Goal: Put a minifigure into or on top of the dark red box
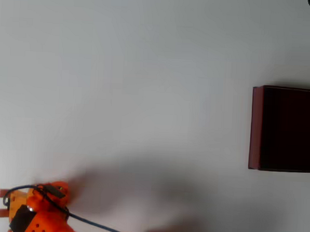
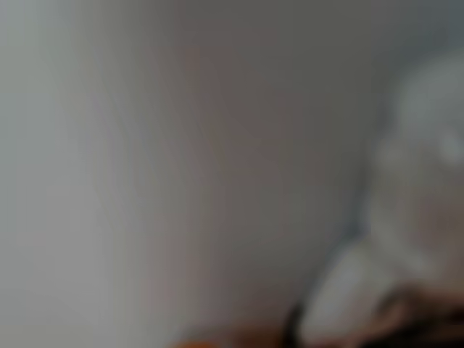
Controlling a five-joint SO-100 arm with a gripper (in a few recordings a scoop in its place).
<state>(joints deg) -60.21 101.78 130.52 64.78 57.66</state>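
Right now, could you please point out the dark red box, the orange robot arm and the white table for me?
dark red box point(image 1: 256, 126), overhead view, on its left maroon wall.
orange robot arm point(image 1: 43, 214), overhead view, on its orange body.
white table point(image 1: 125, 83), overhead view, on bare surface.

Your overhead view is evenly bright, with a soft shadow along the bottom; your wrist view is wholly blurred.

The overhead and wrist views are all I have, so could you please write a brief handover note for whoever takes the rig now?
Gripper: at the lower left of the overhead view, far from the box; open or shut cannot be told.
Minifigure: possibly the blurred white shape close to the wrist camera; too soft to confirm.
Dark red box: at the right edge of the overhead view, nothing visible inside.
Done: nothing delivered.
Left: carry the figure to the box and release.
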